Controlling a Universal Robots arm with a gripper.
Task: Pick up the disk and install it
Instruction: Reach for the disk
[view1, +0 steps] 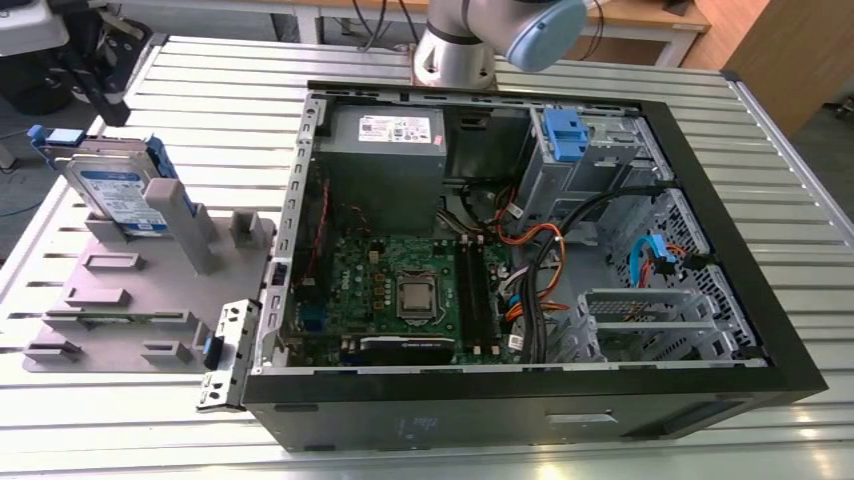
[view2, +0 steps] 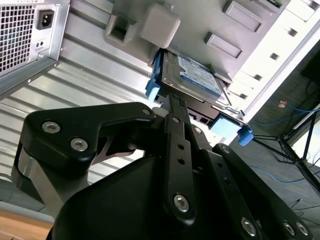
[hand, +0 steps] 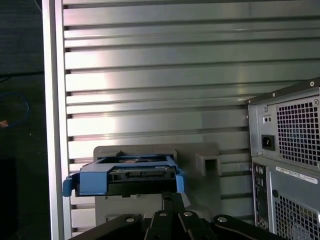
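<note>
The disk (view1: 118, 190), silver with a white-and-blue label and blue side rails, stands on edge in a grey holder (view1: 134, 300) at the exterior view's left. The second wrist view shows the disk's (view2: 200, 75) label face, and the first wrist view shows the disk's (hand: 127, 175) blue-railed end. My gripper (hand: 170, 196) looks shut with nothing in it, its black fingers together, some way short of the disk. In the second wrist view the gripper (view2: 172, 98) points toward the disk. The arm (view1: 467, 40) rises behind the computer case.
An open computer case (view1: 747, 250) lies on the slatted metal table (view1: 200, 90), with a grey power-supply box (view1: 387, 130), a blue latch on a metal cage (view1: 567, 135) and several cables inside. The case's rear panel (hand: 290, 165) stands close beside the holder.
</note>
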